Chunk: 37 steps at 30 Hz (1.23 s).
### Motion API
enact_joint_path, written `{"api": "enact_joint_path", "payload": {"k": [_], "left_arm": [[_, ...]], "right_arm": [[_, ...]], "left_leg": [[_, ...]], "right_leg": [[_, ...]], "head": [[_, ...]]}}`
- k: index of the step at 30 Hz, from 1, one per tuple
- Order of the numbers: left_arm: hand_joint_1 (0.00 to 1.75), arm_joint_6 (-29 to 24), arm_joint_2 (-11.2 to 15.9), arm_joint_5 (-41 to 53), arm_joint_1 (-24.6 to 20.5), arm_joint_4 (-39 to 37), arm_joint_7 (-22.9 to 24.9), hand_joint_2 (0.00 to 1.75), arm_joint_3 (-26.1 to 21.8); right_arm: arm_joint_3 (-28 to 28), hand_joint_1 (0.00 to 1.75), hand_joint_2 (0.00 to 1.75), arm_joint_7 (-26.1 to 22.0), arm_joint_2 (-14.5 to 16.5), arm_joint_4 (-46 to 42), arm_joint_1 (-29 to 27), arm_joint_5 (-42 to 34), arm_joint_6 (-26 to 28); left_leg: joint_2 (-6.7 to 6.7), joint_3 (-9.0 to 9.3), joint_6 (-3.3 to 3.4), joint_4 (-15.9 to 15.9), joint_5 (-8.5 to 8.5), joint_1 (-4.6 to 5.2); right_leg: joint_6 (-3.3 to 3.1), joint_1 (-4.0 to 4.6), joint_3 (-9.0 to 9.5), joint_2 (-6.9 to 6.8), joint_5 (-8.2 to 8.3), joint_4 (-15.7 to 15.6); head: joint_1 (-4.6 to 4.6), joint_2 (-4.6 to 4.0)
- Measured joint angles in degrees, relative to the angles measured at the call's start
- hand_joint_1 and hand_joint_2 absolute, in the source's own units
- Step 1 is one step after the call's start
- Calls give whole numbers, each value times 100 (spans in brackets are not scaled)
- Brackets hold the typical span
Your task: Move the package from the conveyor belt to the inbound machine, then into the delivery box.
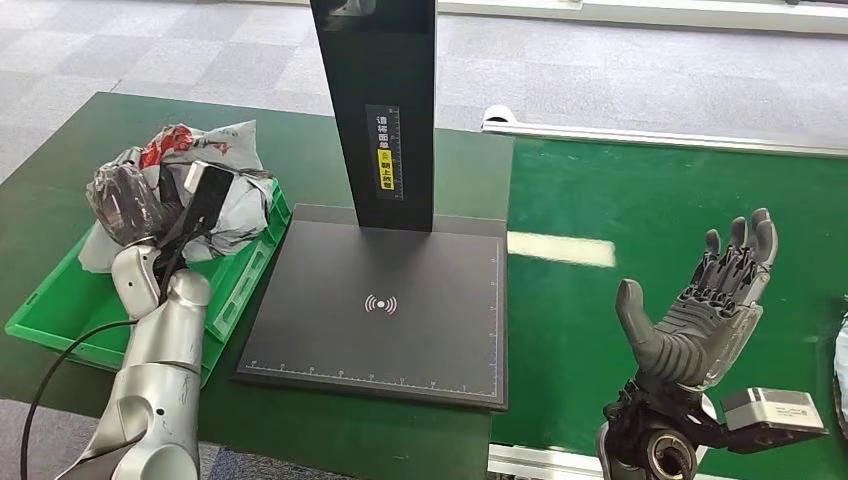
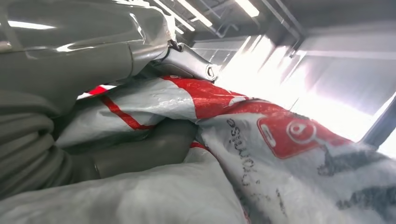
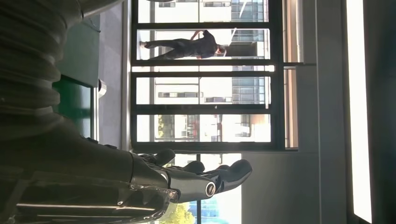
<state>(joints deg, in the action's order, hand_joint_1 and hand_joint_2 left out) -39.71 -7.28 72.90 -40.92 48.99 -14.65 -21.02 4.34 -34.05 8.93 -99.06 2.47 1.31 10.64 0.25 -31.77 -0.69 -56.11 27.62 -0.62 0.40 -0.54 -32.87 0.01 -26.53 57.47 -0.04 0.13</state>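
The grey plastic package (image 1: 215, 150) with red print is held crumpled above the green delivery box (image 1: 60, 310) at the left of the table. My left hand (image 1: 130, 205) holds it up above the box. In the left wrist view the package (image 2: 280, 154) is bunched between my thumb (image 2: 154, 147) and the fingers over it, so the hand grips it. My right hand (image 1: 700, 300) hangs above the green conveyor belt (image 1: 650, 200), palm up, fingers spread, holding nothing. The right wrist view shows those fingers (image 3: 196, 179) spread in the air.
The black inbound machine plate (image 1: 380, 310) with its tall black column (image 1: 385, 110) stands between the box and the belt. A pale object (image 1: 842, 370) pokes in at the right edge. A cable runs along my left arm. A person (image 3: 187, 44) stands far off beyond windows.
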Motion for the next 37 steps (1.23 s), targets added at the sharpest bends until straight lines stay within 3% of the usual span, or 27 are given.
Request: {"api": "enact_joint_path", "payload": {"k": [3, 9, 11, 15, 18, 19, 20, 27, 30, 37], "left_arm": [[98, 0, 82, 173, -144, -453, 199, 175, -127], [98, -3, 215, 178, -298, -952, 250, 175, -288], [82, -4, 235, 179, -329, -1031, 250, 175, -318], [117, -4, 252, 188, -391, -1135, 266, 175, -361], [29, -5, 259, 203, -442, -1186, 321, 175, -396], [7, -6, 261, 197, -458, -1205, 336, 175, -413], [0, -7, 262, 179, -474, -1226, 339, 175, -433], [0, -8, 250, 53, -517, -1259, 111, 175, -713], [0, -15, 214, -133, -531, -1219, -218, 175, -936], [0, 15, -58, -2004, -752, -1065, -2180, 175, -1719]], "right_arm": [[-7, 0, 175, 26, -10, 1, -4, -6, 0], [-13, 0, 175, 53, -40, 9, -12, -8, 0], [-13, 0, 175, 55, -47, 9, -12, -8, 0], [-15, 0, 175, 55, -61, 10, -12, -9, 0], [-14, 0, 175, 56, -70, 19, -13, -18, 4], [-14, 0, 175, 57, -74, 25, -14, -22, 8], [-13, 0, 175, 59, -79, 31, -14, -28, 14], [-10, 0, 175, 63, -99, 59, -17, -58, 73], [-10, 0, 175, 64, -103, 70, -16, -60, 113], [4, 0, 175, 70, -117, 135, -17, -61, 166]], "left_leg": [[1, -2, 0, 0, 0, 0], [-1, -5, 0, 0, 1, 1], [0, -5, 0, 0, 1, 1], [0, -4, 0, 0, 0, 1], [0, -3, 0, 0, 0, 1], [0, -3, 0, 0, 0, 1], [0, -3, 0, 0, 0, 1], [0, -3, 0, 0, 0, 1], [1, -3, 0, 0, 0, 1], [-3, -2, 0, -1, 0, 1]], "right_leg": [[0, 0, -2, 0, 0, 0], [0, -1, -4, 0, -1, -1], [0, -1, -4, 0, 0, -1], [0, -1, -3, 0, 0, -1], [0, -1, -3, 0, 0, 0], [0, -1, -3, 0, 0, 0], [0, -1, -3, 0, 0, 0], [0, -1, -3, 0, 0, 0], [0, -1, -3, 0, 0, 0], [0, -1, -1, -1, 0, 0]], "head": [[0, 0], [0, 0], [0, 0], [-1, 0], [-1, 0], [-1, 0], [-1, 0], [-1, 0], [-1, 0], [-1, 0]]}}
